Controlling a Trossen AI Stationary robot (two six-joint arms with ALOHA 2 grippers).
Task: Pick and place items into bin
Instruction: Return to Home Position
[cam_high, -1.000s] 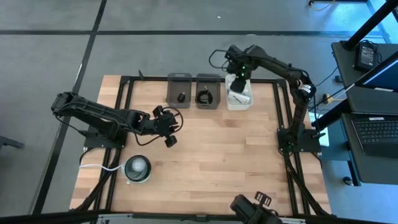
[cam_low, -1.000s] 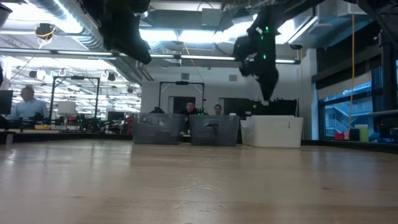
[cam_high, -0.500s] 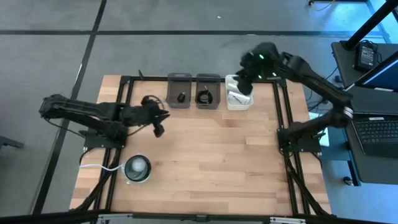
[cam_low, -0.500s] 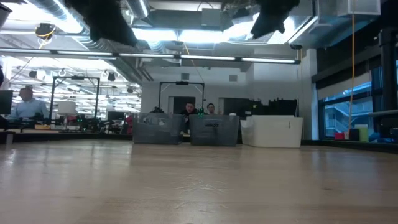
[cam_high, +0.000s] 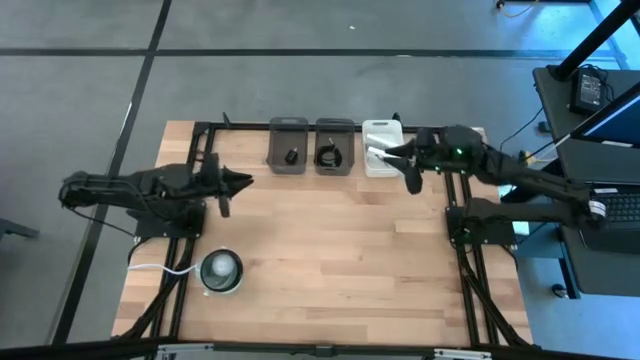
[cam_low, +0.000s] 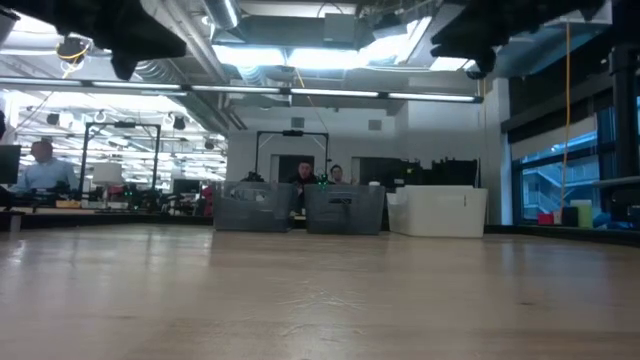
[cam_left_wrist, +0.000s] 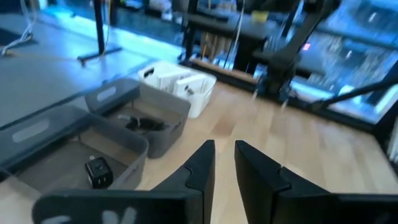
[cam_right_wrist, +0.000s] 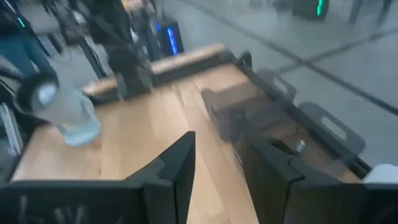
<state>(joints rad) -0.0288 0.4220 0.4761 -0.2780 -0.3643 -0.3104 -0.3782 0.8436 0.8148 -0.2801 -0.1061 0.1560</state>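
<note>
Your right gripper (cam_high: 398, 167) hangs empty, fingers parted, just beside the white bin (cam_high: 383, 126) holding the packets (cam_high: 378, 155), while your left gripper (cam_high: 232, 192), likewise empty and slightly parted, sits well apart from the grey bins (cam_high: 288, 125).

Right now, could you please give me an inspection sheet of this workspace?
Surface: wooden table, black frame along its edges.
Job's things: black block in the left grey bin; coiled cable in the next grey bin; white packets in the white bin.
Clutter: round cup-like container near the front left corner.
Grippers: left gripper and right gripper slightly open, empty, raised above the table.
Cables: white cord from the container.
Surroundings: person at a desk behind; laptop at right.
</note>
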